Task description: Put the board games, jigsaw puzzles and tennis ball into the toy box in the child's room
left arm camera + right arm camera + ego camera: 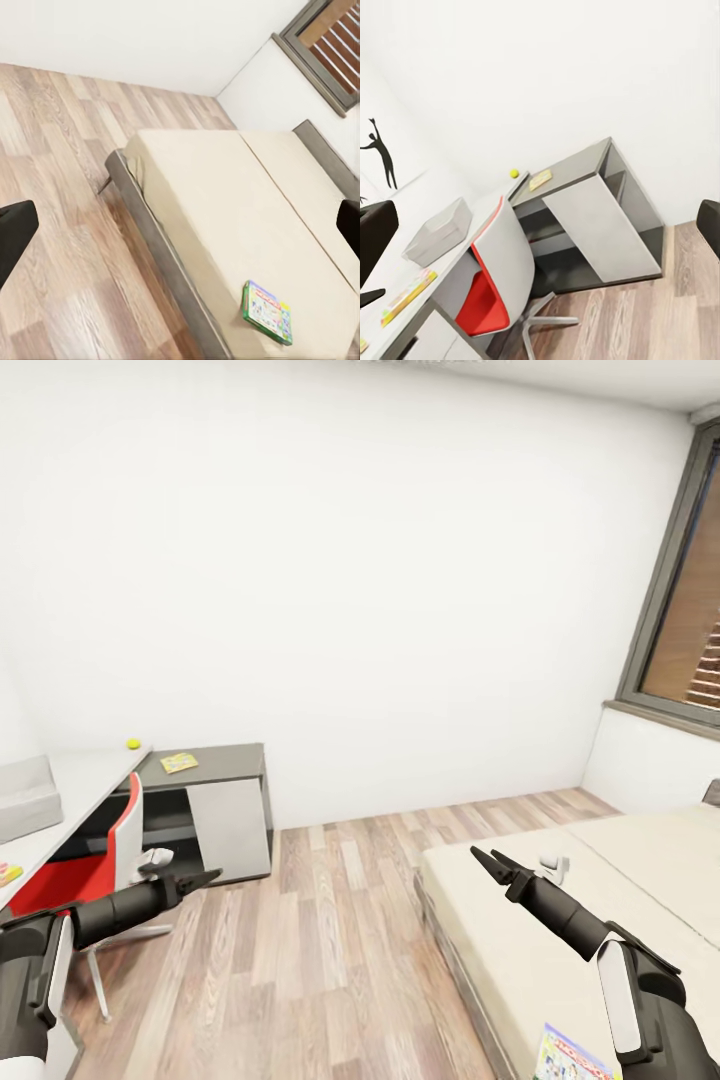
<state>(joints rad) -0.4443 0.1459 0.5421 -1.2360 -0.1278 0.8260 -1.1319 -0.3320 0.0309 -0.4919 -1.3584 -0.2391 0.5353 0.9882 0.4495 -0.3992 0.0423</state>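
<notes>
Child's room, mid-errand: the robot stands on the wood floor between the table [70,780] and the bed [520,950], both arms raised and empty, so the collecting step appears not yet begun and the approach to a first toy is what is in hand.

The left gripper [190,880] reaches forward at the end of a nearly level forearm, its jaws parted with nothing between them. Beyond and above it on the table lie the tennis ball [133,743] at the pale top's far end and, just beside that on the lower dark grey section, a yellow flat box [179,762], likely a board game or puzzle. The grey open toy box [25,795] sits on the pale top to that gripper's outer side, with a colourful flat box [406,294] nearer along the same top. A red-and-white swivel chair [95,870] stands below and behind the gripper.

The right gripper [492,862] points up and forward over the bed's far left corner, fingers spread, holding nothing. A board game [570,1055] lies on the mattress well behind it, close to the forearm; the left wrist view shows a green-edged board game [267,311] on the beige pad.

The next move likely calls for lowering the right arm back toward that box, or turning the base to the bed.
</notes>
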